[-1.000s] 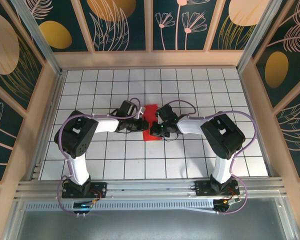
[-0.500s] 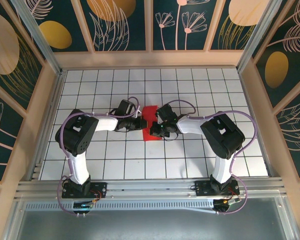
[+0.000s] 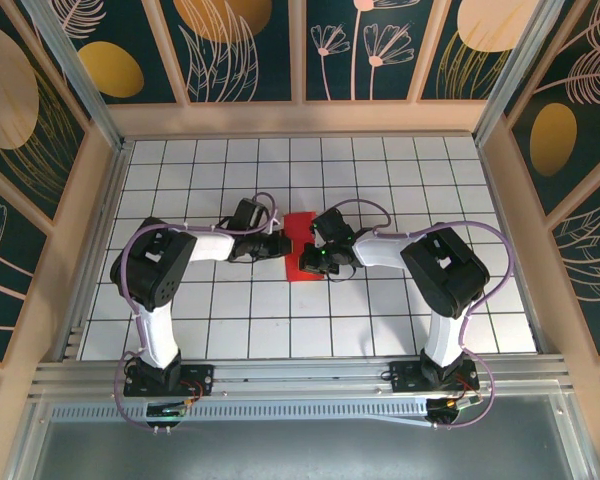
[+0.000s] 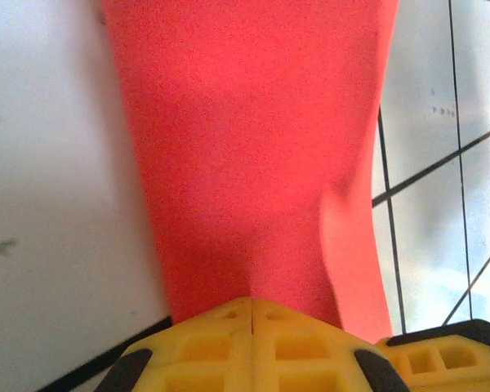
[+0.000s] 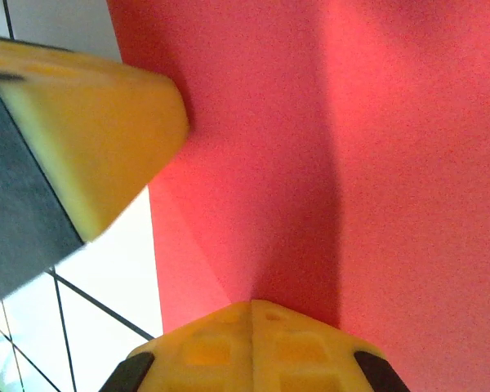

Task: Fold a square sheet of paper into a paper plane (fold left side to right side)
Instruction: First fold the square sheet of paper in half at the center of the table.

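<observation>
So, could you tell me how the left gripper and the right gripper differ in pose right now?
The left gripper reaches the red paper from its left side, the right gripper from its right. The right gripper sits nearer the arm bases than the left gripper. Both are shut, fingertips against the paper.

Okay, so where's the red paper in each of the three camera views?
Top external: the red paper lies at the centre of the white table.
Left wrist: the red paper runs down the middle, from the top edge to the bottom.
Right wrist: the red paper covers the centre and right.
Shared landmark: the white table's black grid lines, beside the paper in every view.
</observation>
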Controlling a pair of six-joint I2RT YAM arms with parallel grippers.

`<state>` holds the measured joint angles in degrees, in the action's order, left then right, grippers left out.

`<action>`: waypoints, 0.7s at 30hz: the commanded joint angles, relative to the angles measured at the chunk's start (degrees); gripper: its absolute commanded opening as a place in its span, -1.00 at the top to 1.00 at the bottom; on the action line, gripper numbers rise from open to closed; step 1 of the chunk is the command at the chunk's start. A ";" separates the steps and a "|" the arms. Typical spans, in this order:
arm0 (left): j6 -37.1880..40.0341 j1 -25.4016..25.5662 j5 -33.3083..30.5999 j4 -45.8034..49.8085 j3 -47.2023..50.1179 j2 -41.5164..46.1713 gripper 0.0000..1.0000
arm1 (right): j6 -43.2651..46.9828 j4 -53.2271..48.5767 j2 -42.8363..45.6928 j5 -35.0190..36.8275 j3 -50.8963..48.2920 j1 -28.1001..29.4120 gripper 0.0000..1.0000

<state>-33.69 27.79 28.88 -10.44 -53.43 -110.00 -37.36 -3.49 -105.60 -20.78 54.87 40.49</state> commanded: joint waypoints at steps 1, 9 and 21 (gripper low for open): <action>0.42 -1.91 -3.39 -0.85 -0.17 -0.83 0.97 | 1.64 -8.58 -4.14 6.27 -3.13 0.64 1.00; 1.79 -4.64 -5.07 0.03 -1.95 -3.07 0.97 | 1.42 -8.51 -3.65 6.45 -3.66 0.62 1.00; 7.55 -4.94 -2.61 3.22 -3.16 4.24 0.99 | 0.84 -8.03 -3.62 6.05 -3.33 0.88 1.00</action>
<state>-29.56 22.76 25.06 -8.64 -56.69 -109.84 -37.41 -3.40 -105.49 -20.58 54.63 40.58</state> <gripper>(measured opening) 0.043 0.049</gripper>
